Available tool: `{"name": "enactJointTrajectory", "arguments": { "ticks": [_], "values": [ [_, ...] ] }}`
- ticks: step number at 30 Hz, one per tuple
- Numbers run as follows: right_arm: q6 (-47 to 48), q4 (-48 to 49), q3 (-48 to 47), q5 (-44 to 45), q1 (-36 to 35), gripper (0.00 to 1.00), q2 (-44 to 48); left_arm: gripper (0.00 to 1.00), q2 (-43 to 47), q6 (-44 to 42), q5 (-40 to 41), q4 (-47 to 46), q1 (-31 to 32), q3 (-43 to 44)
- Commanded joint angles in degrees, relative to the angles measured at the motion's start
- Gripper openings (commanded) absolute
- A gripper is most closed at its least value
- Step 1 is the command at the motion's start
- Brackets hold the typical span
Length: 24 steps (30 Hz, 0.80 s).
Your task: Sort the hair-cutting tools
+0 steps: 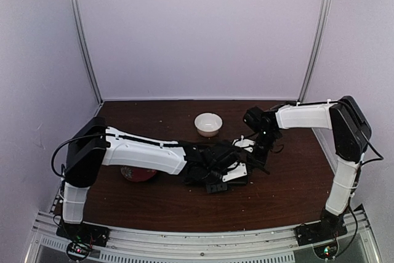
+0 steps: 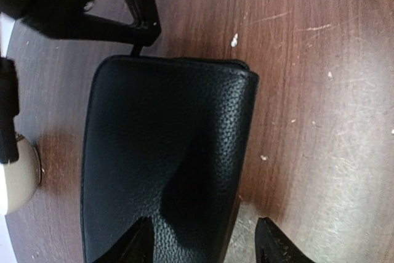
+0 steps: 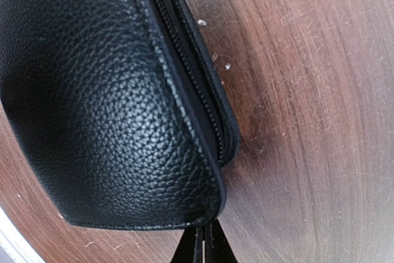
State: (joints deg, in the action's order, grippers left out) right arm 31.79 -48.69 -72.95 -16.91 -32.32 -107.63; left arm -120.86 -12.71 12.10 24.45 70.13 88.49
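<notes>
The hair-cutting tools are out of view in every frame. A flat black leather case (image 2: 166, 146) lies on the dark wooden table (image 1: 289, 183). My left gripper (image 2: 204, 226) hovers over the case's near end, open, one finger above the leather and the other above the wood beside it. In the top view that gripper (image 1: 237, 172) covers most of the case. My right gripper (image 3: 206, 244) is shut, its tips right against the edge of the case (image 3: 104, 103) at a corner. I cannot tell whether it pinches anything there. The case's zipper (image 3: 184, 72) shows along its side.
A white bowl (image 1: 208, 124) stands at the back middle of the table and shows at the left edge of the left wrist view (image 2: 18, 177). A red plate (image 1: 138, 173) lies partly under my left arm. White walls close in the table.
</notes>
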Motion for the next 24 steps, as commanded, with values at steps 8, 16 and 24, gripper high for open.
{"name": "enactJointTrajectory", "arguments": {
  "ticks": [8, 16, 24],
  "values": [
    [1.8, -2.1, 1.0, -2.8, 0.1, 0.00, 1.0, 0.49, -9.8, 1.3, 2.9, 6.1, -3.8, 10.0],
    [2.5, -4.3, 7.5, -5.9, 0.1, 0.00, 5.8, 0.31, -10.5, 3.9, -0.1, 6.1, -5.9, 10.6],
    [2.9, -6.0, 11.1, -9.3, -1.3, 0.00, 7.9, 0.29, -11.5, 5.3, 1.2, 6.5, -6.4, 11.5]
  ]
}}
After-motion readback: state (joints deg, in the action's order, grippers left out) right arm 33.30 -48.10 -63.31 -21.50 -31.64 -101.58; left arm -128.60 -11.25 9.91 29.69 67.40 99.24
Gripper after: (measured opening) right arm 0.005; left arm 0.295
